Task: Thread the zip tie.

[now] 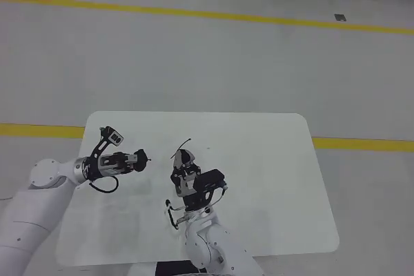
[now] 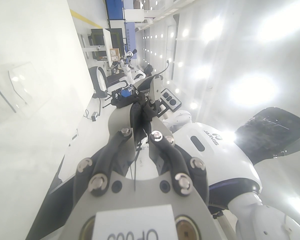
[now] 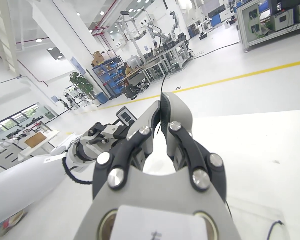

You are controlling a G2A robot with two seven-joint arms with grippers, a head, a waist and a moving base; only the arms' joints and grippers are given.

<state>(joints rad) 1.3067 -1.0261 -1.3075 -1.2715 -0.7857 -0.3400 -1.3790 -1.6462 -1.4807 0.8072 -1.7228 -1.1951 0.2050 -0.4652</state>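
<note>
Black zip tie (image 3: 162, 84) is pinched tight between the closed fingers of the right gripper (image 3: 160, 106). In the top view, its loose end points to the upper right, away from the left gripper (image 1: 141, 160). That gripper sits to the left, near but apart, squeezed shut on a thin black strand (image 2: 134, 173). I think the end must swing left.

Arms: left arm (image 1: 48, 181) and right arm (image 1: 210, 247) have glossy white rounded shells, with a black cable (image 3: 75, 179) looped at the wrist. Left gripper (image 2: 140, 101) and right gripper (image 3: 161, 108) are the same build: grey metal palm plate (image 3: 150, 191), black linkage bars (image 3: 190, 148), silver pins with retaining clips, grey fingers (image 3: 180, 111) with black ribbed pads (image 3: 165, 112). White printed label (image 3: 155, 223) on each plate. Torso (image 2: 215, 161) is white with a dark oval slot and grey logo. Head has a glossy black visor (image 2: 272, 131).
</note>
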